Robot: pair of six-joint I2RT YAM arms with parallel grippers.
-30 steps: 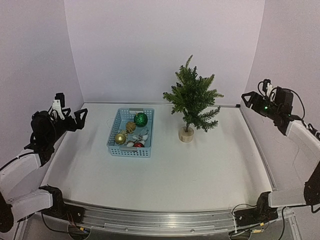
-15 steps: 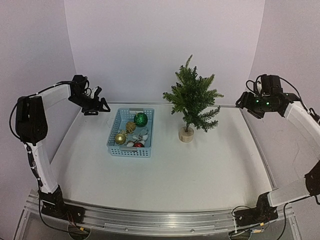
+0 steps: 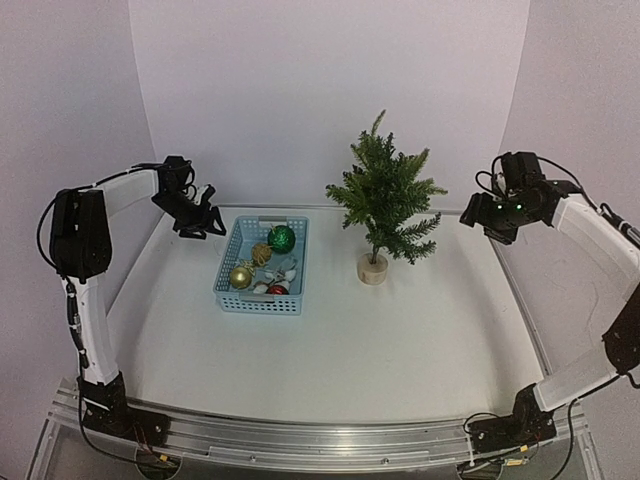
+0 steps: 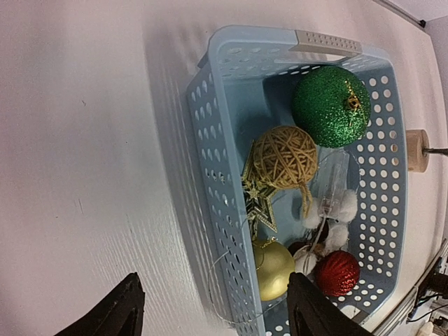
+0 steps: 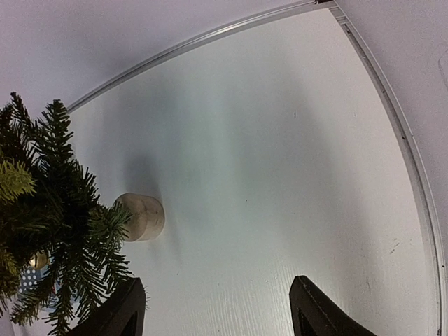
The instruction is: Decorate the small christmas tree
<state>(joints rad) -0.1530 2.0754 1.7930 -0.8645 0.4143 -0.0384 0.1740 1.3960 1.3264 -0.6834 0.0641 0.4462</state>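
Note:
The small christmas tree (image 3: pixel 385 195) stands upright on its round pale wooden base (image 3: pixel 373 268) at the back centre; it also shows at the left of the right wrist view (image 5: pixel 49 210). A pale blue basket (image 3: pixel 228 262) to its left holds a green glitter ball (image 4: pixel 330 105), a twine ball (image 4: pixel 283 156), a gold star (image 4: pixel 259 199), a gold ball (image 4: pixel 273 267) and a red ball (image 4: pixel 337 273). My left gripper (image 3: pixel 207 223) is open and empty, up in the air just left of the basket. My right gripper (image 3: pixel 478 218) is open and empty, in the air right of the tree.
White cotton-like bits (image 4: pixel 336 217) and a thin wire loop (image 4: pixel 224 294) lie at the basket's near end. A metal rail (image 5: pixel 392 119) edges the white table on the right. Walls close in the back and both sides.
My left gripper has swung from the far left down and toward the basket. My right gripper has moved left and slightly down toward the tree. Both stay open.

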